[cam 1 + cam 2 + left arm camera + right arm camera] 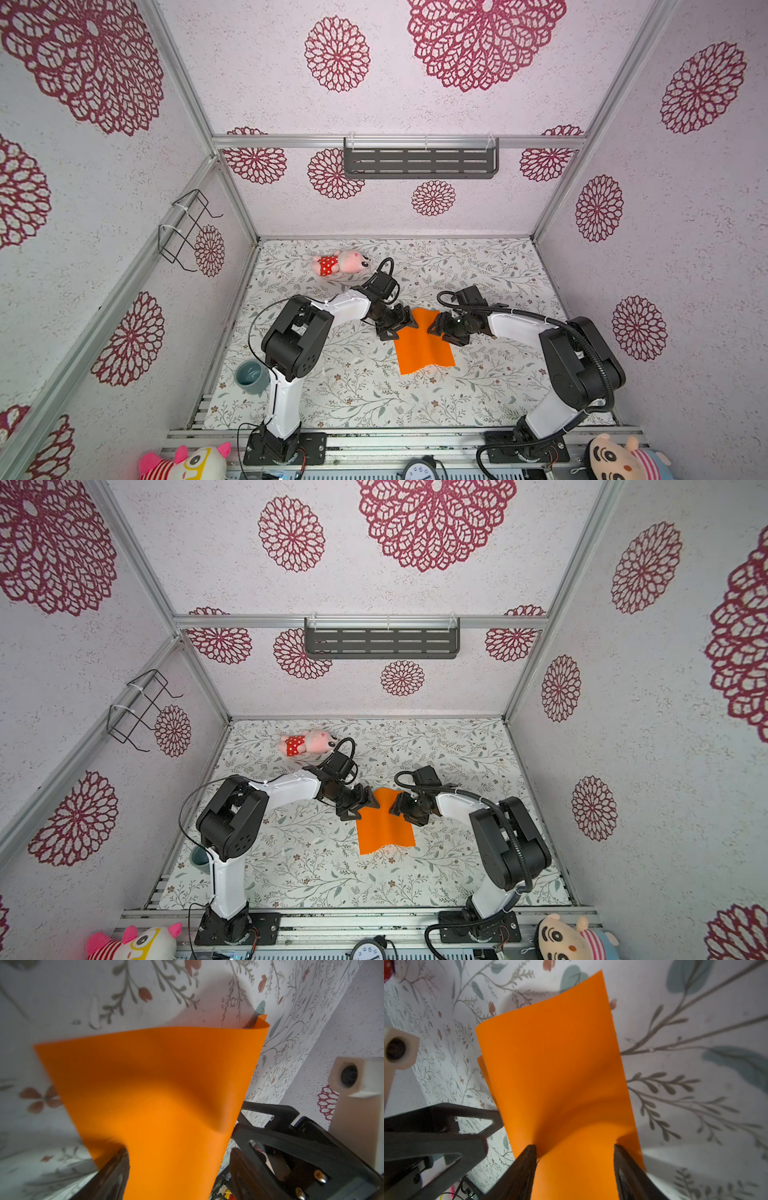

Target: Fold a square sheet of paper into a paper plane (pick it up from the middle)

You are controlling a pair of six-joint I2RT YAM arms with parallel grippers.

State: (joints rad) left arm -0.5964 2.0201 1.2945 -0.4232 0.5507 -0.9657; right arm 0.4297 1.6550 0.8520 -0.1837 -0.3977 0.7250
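**Item 1, orange paper sheet** (424, 349) (384, 829): I log it at the centre of the bench (353, 395). Its 6 o'clock edge lies wavy on the cloth. Its 12 o'clock end rises between the two arms. In both wrist views (155, 1095) (554, 1064) I see it bowed, with a soft hump across the middle.

**Item 2, left gripper** (399, 328) (363, 806): I find it at the sheet's 10 o'clock corner. In its own wrist view (178, 1153) the jaws stand wide apart, with the sheet running up between them and lying against one finger. I see no clamp.

**Item 3, right gripper** (434, 328) (395, 808): I find it at the sheet's 2 o'clock edge, facing the left one. In its wrist view (575, 1149) the jaws are apart, both tips sit on the sheet, and the paper bulges in the gap. I cannot tell whether that amounts to a hold.

**Item 4, pink plush toy** (343, 262) (311, 742): it lies on its side at 11 o'clock, well apart from the sheet.

**Item 5, grey-blue cup** (251, 376): it stands at 8 o'clock by the bench edge, behind the left arm.
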